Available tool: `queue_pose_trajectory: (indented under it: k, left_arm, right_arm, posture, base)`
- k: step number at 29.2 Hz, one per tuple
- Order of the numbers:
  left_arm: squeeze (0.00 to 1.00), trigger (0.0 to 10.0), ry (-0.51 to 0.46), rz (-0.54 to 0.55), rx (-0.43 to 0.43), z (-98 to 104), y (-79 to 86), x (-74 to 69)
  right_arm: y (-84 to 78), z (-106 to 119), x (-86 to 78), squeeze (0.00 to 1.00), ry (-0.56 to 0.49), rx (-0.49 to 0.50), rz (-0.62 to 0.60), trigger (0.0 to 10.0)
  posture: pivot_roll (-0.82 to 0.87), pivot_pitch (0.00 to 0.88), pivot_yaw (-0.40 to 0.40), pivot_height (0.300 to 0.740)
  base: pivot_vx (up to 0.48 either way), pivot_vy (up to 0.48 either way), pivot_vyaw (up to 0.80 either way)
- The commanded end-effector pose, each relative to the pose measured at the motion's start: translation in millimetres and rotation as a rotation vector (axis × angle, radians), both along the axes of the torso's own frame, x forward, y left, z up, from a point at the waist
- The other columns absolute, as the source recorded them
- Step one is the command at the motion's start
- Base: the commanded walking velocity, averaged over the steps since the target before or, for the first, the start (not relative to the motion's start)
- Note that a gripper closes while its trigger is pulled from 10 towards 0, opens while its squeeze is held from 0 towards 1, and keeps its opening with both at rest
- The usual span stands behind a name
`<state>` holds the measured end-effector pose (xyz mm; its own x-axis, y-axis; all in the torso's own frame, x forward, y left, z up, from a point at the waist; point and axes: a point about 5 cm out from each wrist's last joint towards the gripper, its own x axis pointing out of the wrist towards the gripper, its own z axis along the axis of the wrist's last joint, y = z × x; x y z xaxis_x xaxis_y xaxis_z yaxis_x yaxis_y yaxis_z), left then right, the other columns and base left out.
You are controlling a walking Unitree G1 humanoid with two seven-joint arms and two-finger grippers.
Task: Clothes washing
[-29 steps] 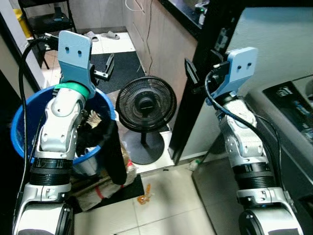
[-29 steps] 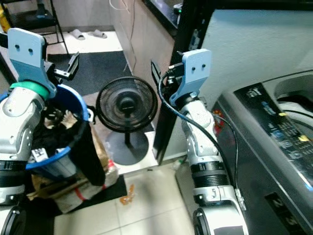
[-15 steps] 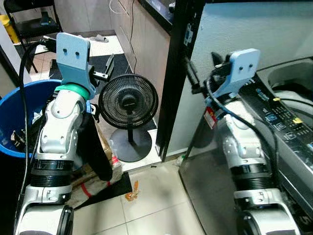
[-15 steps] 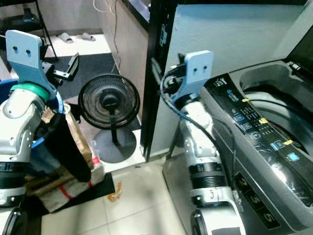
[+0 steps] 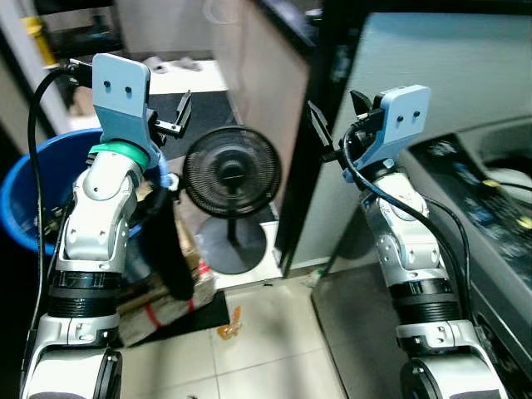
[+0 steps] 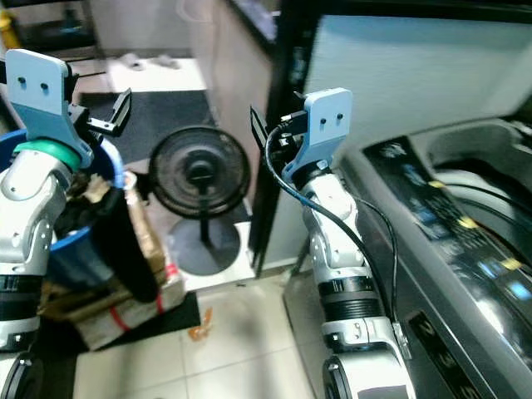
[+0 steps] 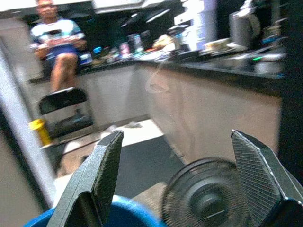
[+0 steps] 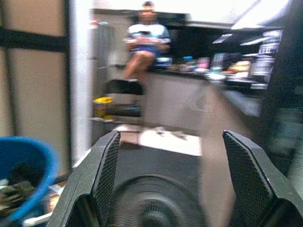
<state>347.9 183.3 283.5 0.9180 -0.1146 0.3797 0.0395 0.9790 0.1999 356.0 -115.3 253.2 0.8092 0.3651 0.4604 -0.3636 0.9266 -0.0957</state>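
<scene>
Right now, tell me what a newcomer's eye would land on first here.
First, the two raised silver arms: the left gripper and right gripper are both open and empty, held out ahead at the same height. Between them on the floor stands a black fan. On the robot's left sits a blue laundry basket with dark clothes spilling over it; on its right is the washing machine.

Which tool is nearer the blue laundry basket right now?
The left tool, held open in the air, short of and higher than the round blue plastic laundry basket. The right tool, also open, is over by the grey washing machine.
</scene>
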Motion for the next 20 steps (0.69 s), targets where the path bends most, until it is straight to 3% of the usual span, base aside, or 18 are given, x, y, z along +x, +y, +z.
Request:
queue_pose_trajectory:
  k: [1,20]
  left_arm:
    - [0.0,10.0,0.009,-0.001,0.003,-1.8,-0.5,-0.6]
    - [0.0,10.0,0.016,0.019,0.004,-2.6,1.4,-0.2]
  right_arm:
    - [-1.6,0.9,-0.2,0.0,-0.002,-0.012,-0.006,10.0]
    - [-1.1,0.4,-0.4,0.0,0.003,-0.005,-0.002,10.0]
  posture:
    - [0.04,0.005,-0.025,0.74]
    - [0.04,0.009,-0.025,0.74]
  base:
    - [0.0,0.0,0.79]
    - [0.0,0.0,0.79]
